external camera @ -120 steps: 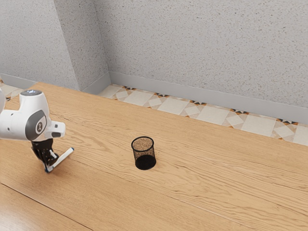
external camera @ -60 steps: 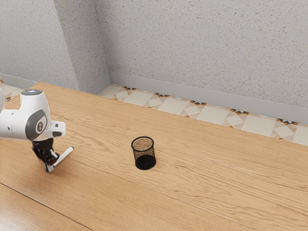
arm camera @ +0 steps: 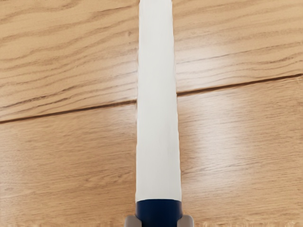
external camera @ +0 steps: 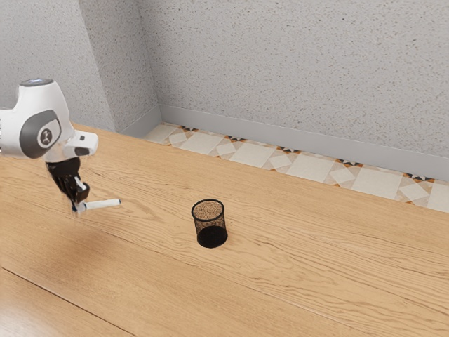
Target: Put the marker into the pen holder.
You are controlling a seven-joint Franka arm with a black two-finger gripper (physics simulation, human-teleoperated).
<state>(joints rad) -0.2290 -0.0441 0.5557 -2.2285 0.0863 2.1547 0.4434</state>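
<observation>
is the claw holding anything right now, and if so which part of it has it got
Yes, the white marker: the claw grips it at its dark blue end, with the white length sticking out.

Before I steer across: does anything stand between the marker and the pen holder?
Nothing visible does. The gripper is shut on the marker; from there to the black mesh pen holder, the exterior view shows wooden tabletop.

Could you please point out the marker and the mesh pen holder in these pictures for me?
White marker (arm camera: 157, 104): wrist view, on the white barrel.
Black mesh pen holder (external camera: 212, 236): exterior view, low on the mesh wall.
</observation>
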